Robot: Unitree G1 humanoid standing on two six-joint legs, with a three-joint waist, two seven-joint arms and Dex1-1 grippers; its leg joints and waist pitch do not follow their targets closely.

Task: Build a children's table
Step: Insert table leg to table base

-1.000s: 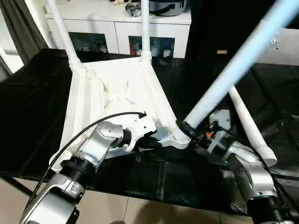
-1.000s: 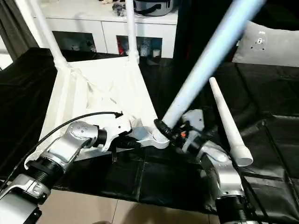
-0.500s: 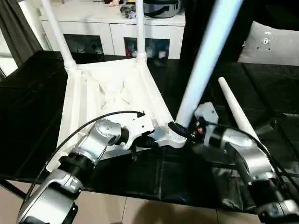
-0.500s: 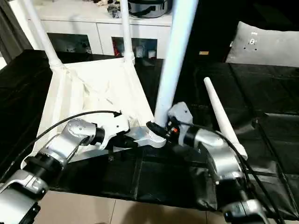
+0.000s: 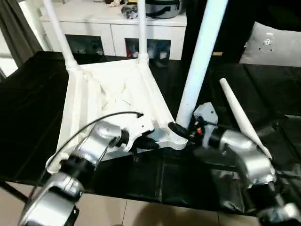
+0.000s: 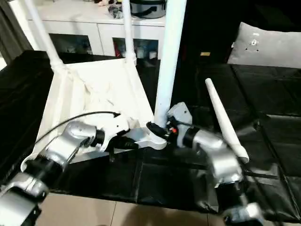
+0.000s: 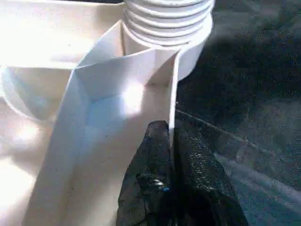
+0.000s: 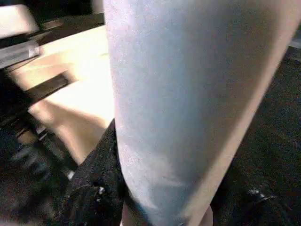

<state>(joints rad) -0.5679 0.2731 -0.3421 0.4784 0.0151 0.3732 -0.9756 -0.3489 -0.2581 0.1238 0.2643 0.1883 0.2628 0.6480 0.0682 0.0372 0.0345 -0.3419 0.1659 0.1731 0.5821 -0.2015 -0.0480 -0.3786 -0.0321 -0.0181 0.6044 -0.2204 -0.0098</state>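
My left gripper (image 7: 171, 155) stays pinched on the side wall of the upturned table top (image 5: 106, 89), steadying it on the black cloth (image 5: 28, 108). At its near corner socket (image 5: 178, 139), my right gripper (image 5: 184, 132), clamped on the third leg (image 5: 200, 61), has swung it from a steep slant to almost upright, ready for screwing in. The fourth leg (image 5: 240, 117) lies loose alongside.

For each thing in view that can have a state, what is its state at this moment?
Table top: upside down, ribbed underside up.
Two far legs: upright in their corner sockets.
Third leg: nearly upright at near corner socket.
Fourth leg: lying loose on black surface.
Left gripper: shut on table top's rim.
Right gripper: shut on third leg's base.
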